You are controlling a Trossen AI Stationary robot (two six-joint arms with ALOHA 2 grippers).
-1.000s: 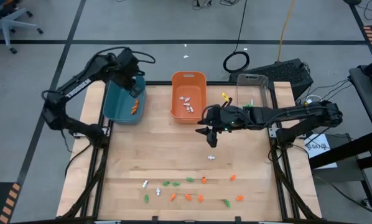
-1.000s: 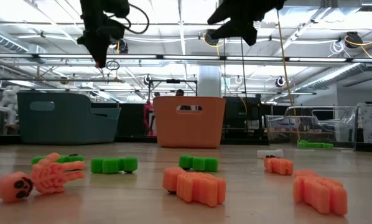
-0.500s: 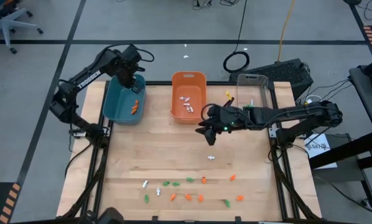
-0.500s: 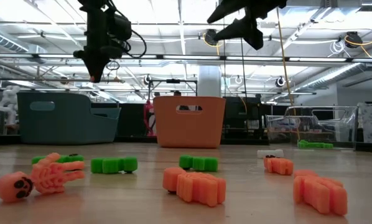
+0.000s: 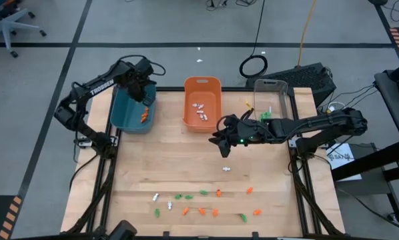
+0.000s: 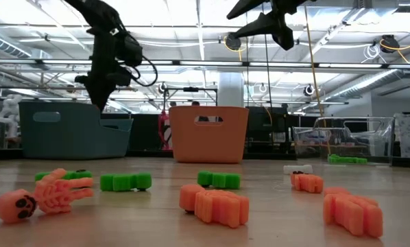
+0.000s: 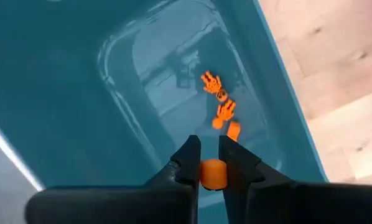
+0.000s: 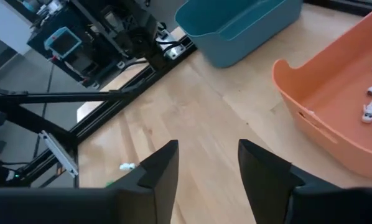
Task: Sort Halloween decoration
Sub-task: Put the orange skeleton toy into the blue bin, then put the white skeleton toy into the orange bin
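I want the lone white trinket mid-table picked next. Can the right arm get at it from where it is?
Probably yes: the right gripper hangs open just above and behind the white trinket, with bare table around it and nothing between.

Robotics lab: wooden worktable (image 5: 186,173) on metal frame, grey taped floor (image 5: 46,33), ceiling strip lights (image 6: 205,14), office chair (image 5: 9,27).
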